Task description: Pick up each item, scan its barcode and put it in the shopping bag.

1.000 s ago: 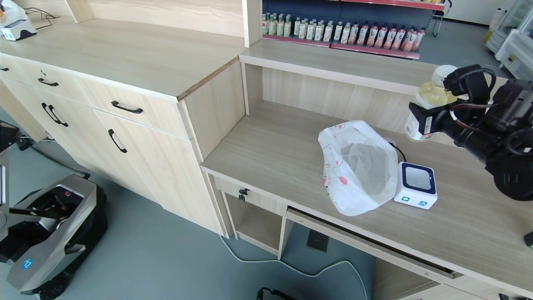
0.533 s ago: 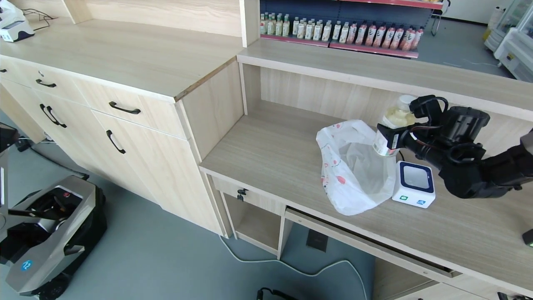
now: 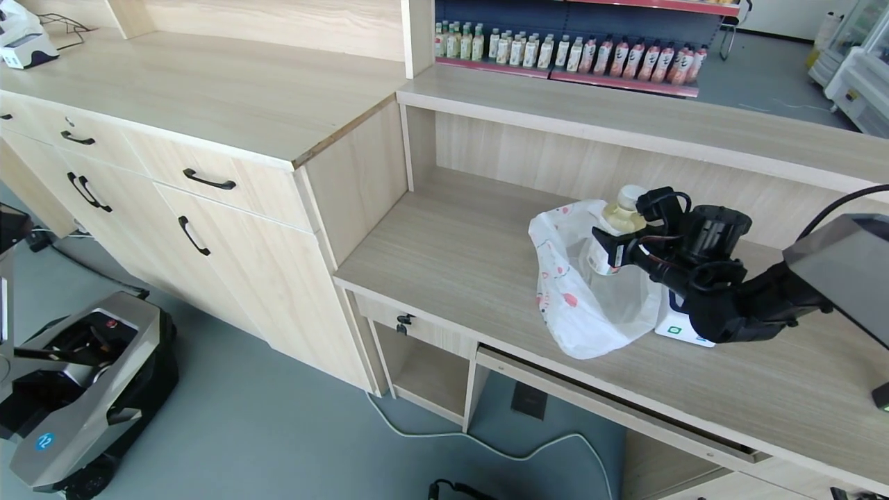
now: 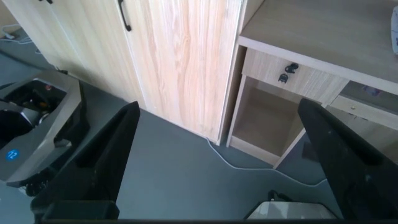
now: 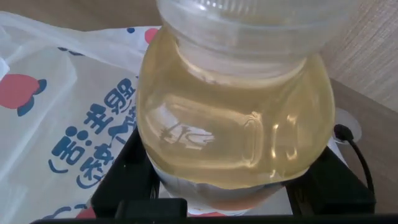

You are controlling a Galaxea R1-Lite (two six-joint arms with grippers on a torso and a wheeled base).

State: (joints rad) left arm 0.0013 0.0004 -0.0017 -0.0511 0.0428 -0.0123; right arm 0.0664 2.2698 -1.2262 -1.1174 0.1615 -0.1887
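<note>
A clear bottle [image 3: 612,229] of yellowish drink with a white cap is held upright by my right gripper [image 3: 625,244], which is shut on its lower body. The bottle hangs in the mouth of the white shopping bag [image 3: 566,305], which has red and blue print and stands open on the wooden counter [image 3: 458,257]. The right wrist view shows the bottle [image 5: 233,124] close up, with the bag [image 5: 68,118] behind it. My right arm covers most of the white and blue scanner [image 3: 675,326]. My left gripper [image 4: 217,155] is open, high over the grey floor beside the cabinets.
A raised ledge [image 3: 625,118] with a back wall runs behind the counter. A tall cabinet [image 3: 229,173] with drawers stands to the left. A black cable [image 5: 354,149] leads to the scanner. A shallow pull-out tray [image 3: 611,410] sits under the counter's front edge.
My right arm has carried the bottle down and to the left, from high at the right, past the scanner, to the bag's mouth. The bag and scanner stayed put.
</note>
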